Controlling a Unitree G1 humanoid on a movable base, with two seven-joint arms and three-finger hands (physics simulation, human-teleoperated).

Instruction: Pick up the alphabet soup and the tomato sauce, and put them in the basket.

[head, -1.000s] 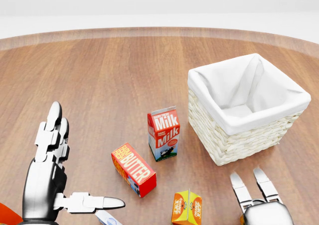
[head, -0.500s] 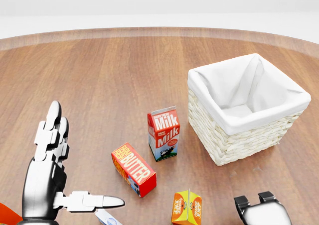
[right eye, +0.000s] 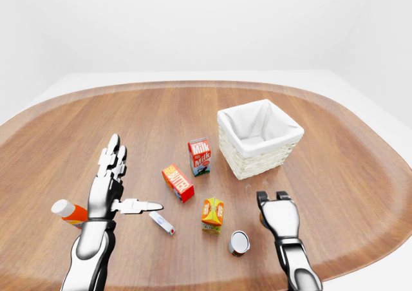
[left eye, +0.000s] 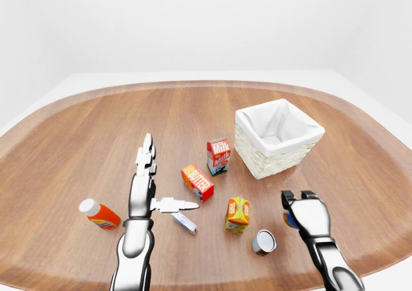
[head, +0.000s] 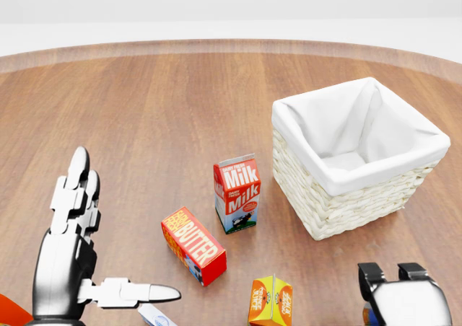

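The right hand (left eye: 302, 215) has shifted rightward and reached a small blue and orange can, not yet gripped. A second can (left eye: 263, 242) stands upright just left of it. The left hand (left eye: 147, 191) is spread open. One basket (left eye: 278, 138) stands above the right hand in view.

A cream woven basket (head: 339, 203) with white cloth lining stands on the brown wood-grain table (head: 159, 117). Left of the basket: a red-and-white milk carton (head: 237, 194), a red-orange butter box (head: 193, 245), an orange-yellow carton (head: 271, 301).
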